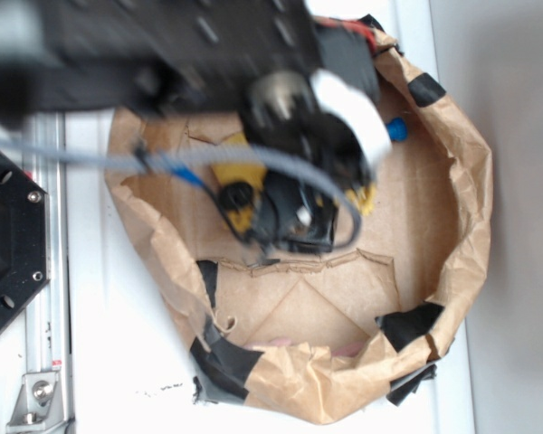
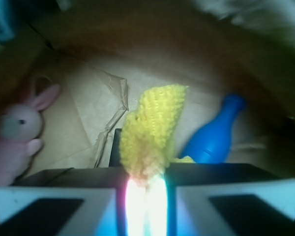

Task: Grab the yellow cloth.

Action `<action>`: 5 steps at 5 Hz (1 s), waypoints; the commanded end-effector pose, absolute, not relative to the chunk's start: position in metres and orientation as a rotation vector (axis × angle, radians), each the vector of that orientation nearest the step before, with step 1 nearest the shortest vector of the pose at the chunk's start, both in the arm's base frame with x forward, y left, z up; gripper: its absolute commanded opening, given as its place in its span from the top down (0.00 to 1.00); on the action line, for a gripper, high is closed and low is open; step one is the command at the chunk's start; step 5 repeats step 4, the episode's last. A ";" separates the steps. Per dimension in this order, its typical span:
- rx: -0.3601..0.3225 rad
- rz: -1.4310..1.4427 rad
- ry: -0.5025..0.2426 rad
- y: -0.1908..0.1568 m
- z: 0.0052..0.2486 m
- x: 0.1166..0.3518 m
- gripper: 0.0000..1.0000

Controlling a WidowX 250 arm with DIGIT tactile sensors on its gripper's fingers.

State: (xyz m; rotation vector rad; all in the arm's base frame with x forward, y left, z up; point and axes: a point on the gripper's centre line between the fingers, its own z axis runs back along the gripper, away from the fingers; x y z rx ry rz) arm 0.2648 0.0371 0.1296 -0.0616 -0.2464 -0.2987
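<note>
hand [image 2: 146, 196]: closed on the yellow cloth [image 2: 155, 130]. Wrist view shows the two white-faced fingers [image 2: 54, 209] pressed in from either side at bottom centre, cloth pinched in the narrow gap between them.
yellow cloth: one bunched fold stands up out of the pinch into the middle of the wrist frame, likely because it is gripped by a gathered ridge and not a flat edge. Whether the rest hangs free or rests on the paper, I can't tell. In the exterior view only yellow patches [image 1: 238, 172] show around the arm, centre of frame.
blue bottle [image 2: 214, 135]: lying tilted just right of the cloth in the wrist view, neck toward upper right. Outside the pinch. Exterior view shows only its blue tip [image 1: 397, 129] past the arm, upper right.
pink bunny toy [image 2: 17, 135]: left edge of the wrist view, well apart from the grip.
paper bin [image 1: 452, 235]: crumpled brown paper wall, patched with black tape, rings everything and keeps the items corralled on the white surface [image 1: 100, 344].
arm [image 1: 163, 54]: blurred across the top of the exterior view, covers most of the cloth.
task status: judging by the pinch, the grab looks made. Hold depth is unclear because glare washes out the gap.
risk: thin fold in the grip could slip on a lift.
</note>
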 end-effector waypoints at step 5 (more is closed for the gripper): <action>-0.128 0.164 -0.282 0.021 0.216 0.205 1.00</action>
